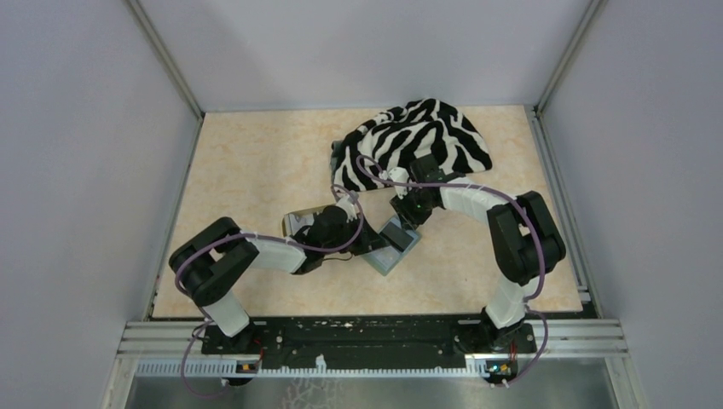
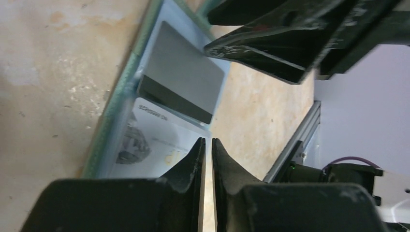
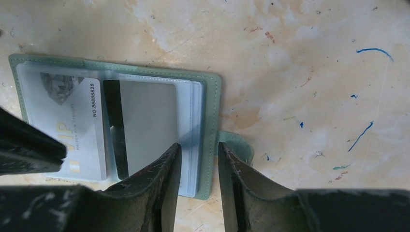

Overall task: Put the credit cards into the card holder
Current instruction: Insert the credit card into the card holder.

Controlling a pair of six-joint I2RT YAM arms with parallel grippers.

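— On the pale marbled counter (image 1: pixel 256 170), how far along are the cards? Biggest things first.

— A crumpled zebra-striped cloth (image 1: pixel 426 136) lies at the far side, out of the way. Near the middle, the sage-green folding card holder (image 3: pixel 213 121) lies open and flat, its clear sleeves (image 3: pixel 193 111) facing up. A white card printed with a number (image 3: pixel 63 130) sits in one sleeve. A plain grey card with a black stripe (image 3: pixel 150 121) lies in the sleeve beside it. So two look placed, or nearly.

— And the claws?

— The right claw (image 3: pixel 199 147) stands part open over the holder's edge, with one finger at the grey card's corner. It grips nothing that I can see. The left claw (image 2: pixel 208 141) is drawn almost together above the white card's end. Only a slit shows, and nothing is visibly pinched.

— What's left?

— Hard to judge. I cannot tell whether the grey card is pushed fully home. A tan tray (image 1: pixel 296 221) is mostly hidden behind the left arm (image 1: pixel 264 254), so any cards waiting there don't show. No yellow ones appear anywhere.
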